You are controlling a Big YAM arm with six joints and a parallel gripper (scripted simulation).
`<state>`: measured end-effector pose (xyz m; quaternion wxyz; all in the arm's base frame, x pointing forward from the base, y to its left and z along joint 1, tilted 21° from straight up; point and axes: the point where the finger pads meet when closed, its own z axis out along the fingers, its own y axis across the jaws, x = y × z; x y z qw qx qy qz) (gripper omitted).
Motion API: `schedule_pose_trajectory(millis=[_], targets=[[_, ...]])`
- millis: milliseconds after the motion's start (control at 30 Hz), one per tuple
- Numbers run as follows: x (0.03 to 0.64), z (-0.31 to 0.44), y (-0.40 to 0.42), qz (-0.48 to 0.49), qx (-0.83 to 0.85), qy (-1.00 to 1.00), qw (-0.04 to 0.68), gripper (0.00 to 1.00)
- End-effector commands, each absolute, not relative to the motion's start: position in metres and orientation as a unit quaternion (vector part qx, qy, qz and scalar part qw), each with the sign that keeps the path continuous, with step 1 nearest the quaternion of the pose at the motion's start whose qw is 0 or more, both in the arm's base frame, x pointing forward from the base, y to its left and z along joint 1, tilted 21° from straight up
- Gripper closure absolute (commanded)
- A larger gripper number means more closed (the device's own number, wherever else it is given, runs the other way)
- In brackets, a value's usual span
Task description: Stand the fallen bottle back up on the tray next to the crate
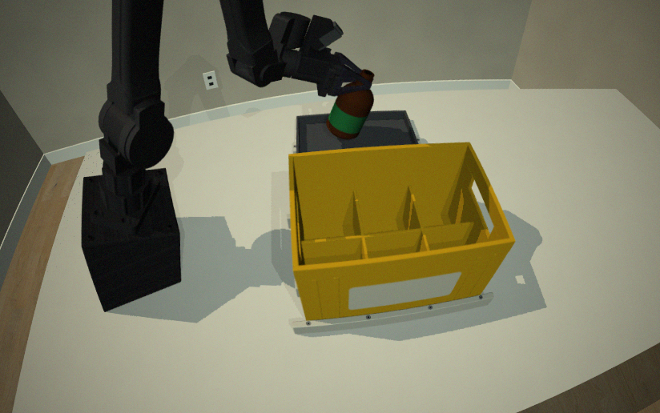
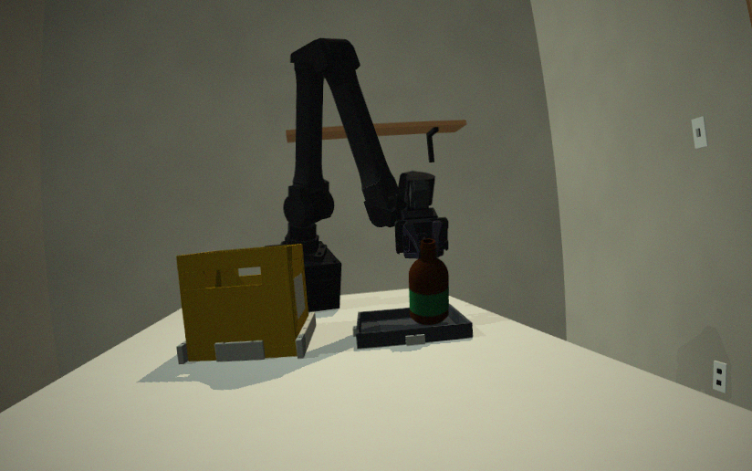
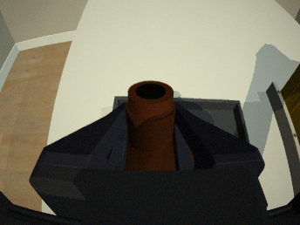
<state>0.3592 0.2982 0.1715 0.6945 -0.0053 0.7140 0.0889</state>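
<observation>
A brown bottle [image 1: 352,107] [image 2: 427,286] [image 3: 152,132] with a green label is upright, its base down inside the dark tray [image 1: 389,127] [image 2: 388,330] [image 3: 232,115]. In the top view it leans slightly. My gripper [image 1: 357,80] [image 2: 426,246] [image 3: 150,110] is shut on the bottle's neck, reaching in from the arm's side. The bottle's open mouth shows in the wrist view, between the two dark fingers. Whether the base rests on the tray floor is hidden behind the tray rim.
A yellow crate [image 1: 389,262] [image 2: 238,310] with empty divided compartments stands right next to the tray, on the near side in the top view. The arm's black base [image 1: 129,238] [image 2: 321,279] stands to the left of the crate. The table edge [image 1: 438,86] runs behind the tray.
</observation>
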Motion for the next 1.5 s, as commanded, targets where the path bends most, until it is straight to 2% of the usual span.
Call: schedule_pose_trajectory(millis=[0, 167, 200, 1467], targets=[[0.3693, 0.195, 0.3005, 0.104, 0.017, 0.695, 0.712, 1.0], [0.3693, 0.195, 0.3005, 0.104, 0.017, 0.695, 0.712, 1.0], [0.3693, 0.195, 0.3005, 0.104, 0.017, 0.695, 0.712, 0.0], [0.3674, 0.191, 0.2978, 0.101, 0.014, 0.697, 0.71, 0.0]])
